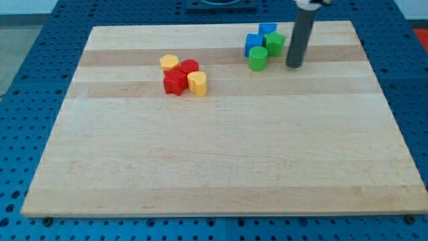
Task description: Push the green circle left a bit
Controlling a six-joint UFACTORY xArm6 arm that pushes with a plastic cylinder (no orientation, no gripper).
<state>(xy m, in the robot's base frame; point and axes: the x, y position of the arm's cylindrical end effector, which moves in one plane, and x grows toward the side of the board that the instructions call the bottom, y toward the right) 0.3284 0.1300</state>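
Green circle [258,58]: short upright cylinder, toward the view's top right of the bench [221,154], standing at the view's lower edge of a small cluster. Touching or nearly touching the blue block [253,44] above-left and the green star-like block [275,43] above-right; exact contact not discernible. Second blue block [268,29] farther toward the view's top.

Handling, judged: small, light, rigid, likely hard plastic; flat base on smooth wood, so likely to slide readily and coast little. Round wall apt to roll off a rod that meets it off-centre, veering toward the view's top or bottom. No fragility expected.

Contact point, judged: middle of the right-hand wall, low down, pushed straight toward the view's left; short stroke only.

My tip [294,66]: resting on the bench just to the view's right of the green circle, apart from it, slightly lower in view.

Fingers: none fitted; plain rod, nothing pinched, no spread or pressed state applicable.

Elsewhere: separate cluster well apart to the view's left — yellow hexagonal block, red cylinder [190,67], red star-like block [175,83], yellow heart-shaped block.
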